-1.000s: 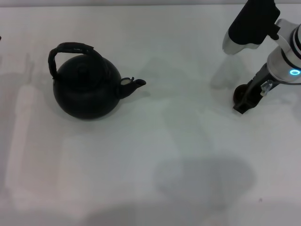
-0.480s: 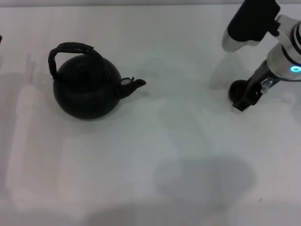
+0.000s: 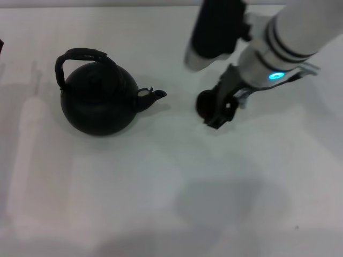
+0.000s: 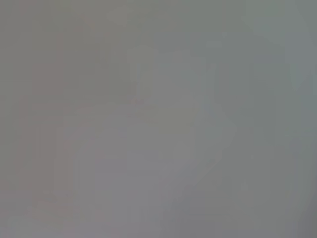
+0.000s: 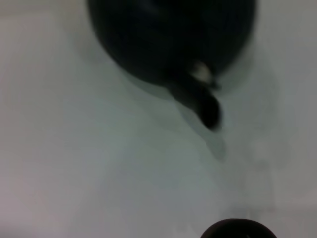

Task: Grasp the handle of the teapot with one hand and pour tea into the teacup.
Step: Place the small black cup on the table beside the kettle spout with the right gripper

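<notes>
I see a plain white table (image 3: pixel 161 176) filling nearly my whole head view, its far edge running along the top. Soft grey shadows lie on it, broadest near the middle front and down the left side. Lighting looks even, diffuse.

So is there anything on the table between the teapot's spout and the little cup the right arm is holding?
Nothing visible. In the head view, only bare white table lies between the teapot spout and the teacup at the right gripper. The right wrist view shows the same open stretch. The left gripper is out of view.
</notes>
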Robot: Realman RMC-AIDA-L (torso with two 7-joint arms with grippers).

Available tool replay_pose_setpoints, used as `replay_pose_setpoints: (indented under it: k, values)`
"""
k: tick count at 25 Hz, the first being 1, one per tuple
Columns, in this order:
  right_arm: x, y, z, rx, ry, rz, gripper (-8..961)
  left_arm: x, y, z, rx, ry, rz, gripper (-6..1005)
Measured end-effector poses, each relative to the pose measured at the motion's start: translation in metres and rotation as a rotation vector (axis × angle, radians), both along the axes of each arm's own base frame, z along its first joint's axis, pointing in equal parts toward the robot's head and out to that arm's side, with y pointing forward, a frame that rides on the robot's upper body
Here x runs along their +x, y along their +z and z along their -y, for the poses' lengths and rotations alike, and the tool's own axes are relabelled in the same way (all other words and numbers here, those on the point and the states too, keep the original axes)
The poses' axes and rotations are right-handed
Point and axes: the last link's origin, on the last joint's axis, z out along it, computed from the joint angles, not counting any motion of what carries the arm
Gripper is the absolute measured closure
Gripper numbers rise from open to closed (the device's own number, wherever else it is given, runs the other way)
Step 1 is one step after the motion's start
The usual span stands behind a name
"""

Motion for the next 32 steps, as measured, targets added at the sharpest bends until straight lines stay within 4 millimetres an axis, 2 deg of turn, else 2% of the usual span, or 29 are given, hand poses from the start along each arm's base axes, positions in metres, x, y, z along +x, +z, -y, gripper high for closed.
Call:
replay_pose_setpoints:
  k: [1,5,11,32]
  values:
    - [-0.009,-0.010,0.004,-0.028,0.046,0.014,210,0.000,0.000,0.000,-0.001,0.000,0.000,227]
    - [-0.016,-0.022,0.012,-0.066,0.073,0.034,206,0.000,-0.001,0.002,-0.002,0.002,0.003,226]
    - [-0.014,-0.032,0.019,-0.106,0.078,0.049,201,-0.001,-0.002,0.002,-0.003,0.004,0.004,226]
    - [-0.011,-0.048,0.025,-0.123,0.129,0.071,182,0.001,-0.001,0.000,-0.002,-0.002,0.002,227]
